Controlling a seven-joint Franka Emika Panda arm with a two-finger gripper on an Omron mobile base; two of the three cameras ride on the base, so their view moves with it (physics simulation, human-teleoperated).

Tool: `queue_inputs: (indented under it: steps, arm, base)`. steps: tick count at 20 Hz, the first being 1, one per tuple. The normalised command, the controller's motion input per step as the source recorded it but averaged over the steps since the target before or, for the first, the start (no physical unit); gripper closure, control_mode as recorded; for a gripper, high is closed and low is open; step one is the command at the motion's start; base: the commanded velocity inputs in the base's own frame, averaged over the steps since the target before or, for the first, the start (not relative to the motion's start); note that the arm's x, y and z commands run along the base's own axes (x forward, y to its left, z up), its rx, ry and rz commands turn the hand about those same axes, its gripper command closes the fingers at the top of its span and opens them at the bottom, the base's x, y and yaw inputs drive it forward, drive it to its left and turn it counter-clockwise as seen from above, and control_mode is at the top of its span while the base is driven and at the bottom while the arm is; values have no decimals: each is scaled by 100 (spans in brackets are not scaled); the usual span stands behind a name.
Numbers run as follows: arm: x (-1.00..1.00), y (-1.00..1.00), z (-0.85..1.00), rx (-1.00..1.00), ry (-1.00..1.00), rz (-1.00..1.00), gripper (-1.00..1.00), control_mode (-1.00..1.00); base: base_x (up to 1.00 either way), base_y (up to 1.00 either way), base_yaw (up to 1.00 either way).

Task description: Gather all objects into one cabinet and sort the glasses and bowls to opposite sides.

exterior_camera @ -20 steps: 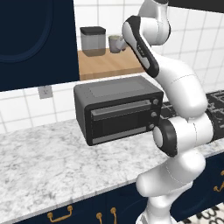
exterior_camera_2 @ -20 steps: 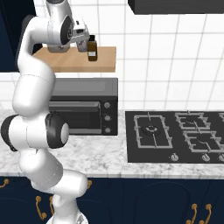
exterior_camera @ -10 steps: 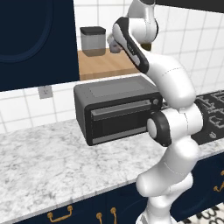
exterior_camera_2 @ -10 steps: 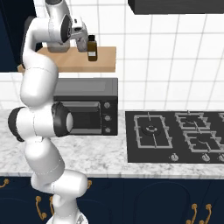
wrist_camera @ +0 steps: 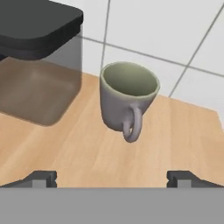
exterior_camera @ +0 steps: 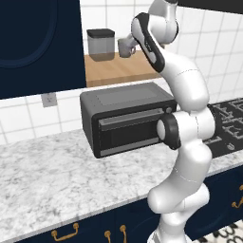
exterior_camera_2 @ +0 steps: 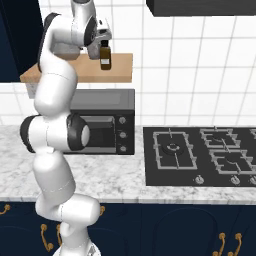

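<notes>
Reaching up to the wooden shelf [exterior_camera: 118,71], the arm has swung in over the last second, bringing the gripper [wrist_camera: 112,177], jaws spread wide and empty, near the grey cup [wrist_camera: 127,98] (upright, right of the lidded canister [wrist_camera: 37,65]), so a grasp looks imminent.

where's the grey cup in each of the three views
Left base view: the grey cup stands on the wooden shelf, upper middle, just right of the dark-lidded canister, partly behind the arm.
Right base view: it is partly visible on the shelf, just left of the brown bottle, below the gripper.
Hand view: centre of the picture, handle toward the camera, beyond the wide-open gripper.
Shared landmark: the wooden shelf.
</notes>
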Motion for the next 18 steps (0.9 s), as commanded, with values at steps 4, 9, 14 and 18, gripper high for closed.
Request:
queue_inputs:
  steps: [4,9,14,18]
  arm:
    - [0,2,-35,-2,12,0,-100,-100]
    - [-1,3,-39,-4,15,1,-100,-100]
    - [23,4,-29,0,1,0,-100,-100]
    - [1,20,-80,-1,14,0,-100,-100]
  base:
    - [0,0,0]
    - [0,0,0]
    - [0,0,0]
    - [0,0,0]
